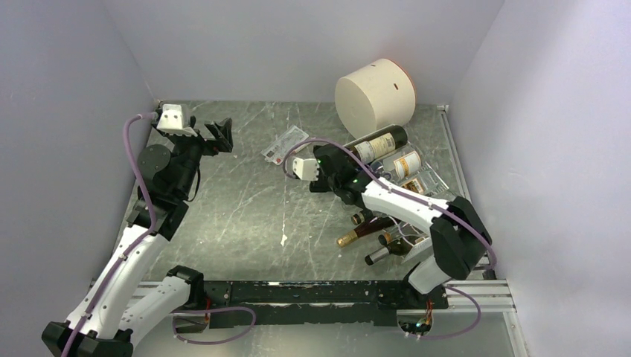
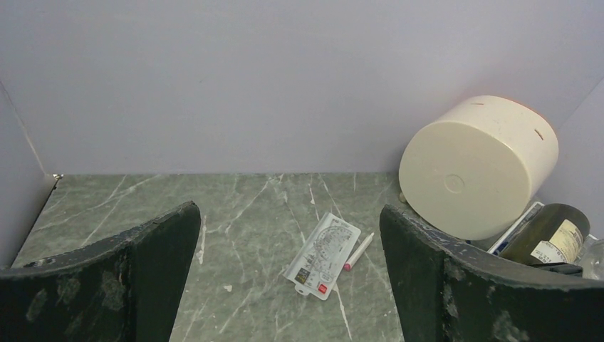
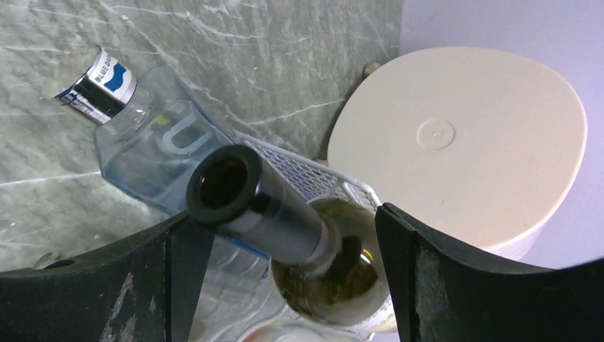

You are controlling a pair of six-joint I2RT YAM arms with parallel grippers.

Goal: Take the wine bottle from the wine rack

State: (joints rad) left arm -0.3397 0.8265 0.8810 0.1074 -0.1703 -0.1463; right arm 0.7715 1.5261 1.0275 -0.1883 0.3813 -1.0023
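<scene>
Right claw (image 3: pixel 288 217) agape at lower centre of frame, fingers flanking but not touching the dark neck of the wine bottle (image 3: pixel 265 208), lying on the wine rack (image 3: pixel 303 171) at mid-frame. Likely heavy, rigid, slick, breakable glass; neck below the lip the probable hold.

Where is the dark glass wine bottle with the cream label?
Top view, right rear: the dark bottle lies atop the white wire rack, beside the cream cylinder, its neck inside the open right gripper.
</scene>
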